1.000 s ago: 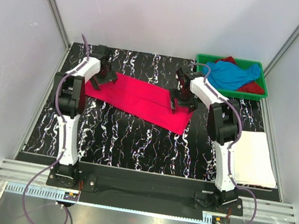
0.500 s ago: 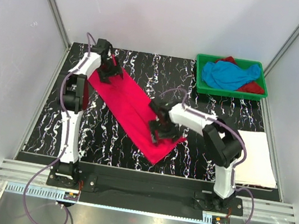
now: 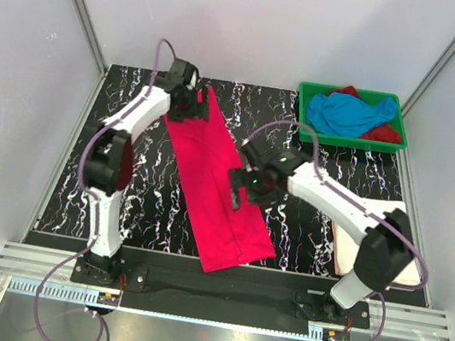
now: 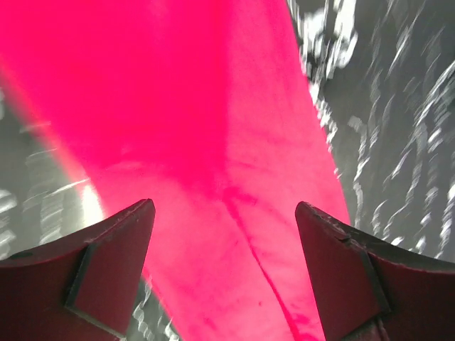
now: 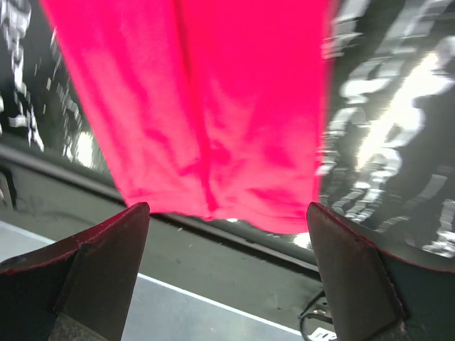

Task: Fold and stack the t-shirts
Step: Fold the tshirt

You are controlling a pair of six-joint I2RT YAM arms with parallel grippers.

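Black, white-veined counter point(image 3: 162, 203), overhead view: the hot pink t-shirt point(image 3: 216, 186) lies as a long strip, its far end below my left pincer point(image 3: 190, 106) and its middle below my right pincer point(image 3: 241, 192). Both pincers gape wide and hold nothing. Only this view shows the green tray point(image 3: 302, 135) beyond my right pincer, holding the sky blue t-shirt point(image 3: 349, 114) and the dark red t-shirt point(image 3: 385, 133), and the white t-shirt point(image 3: 347, 254) in front of the tray. Wrist views show pink cloth and counter below my fingers.
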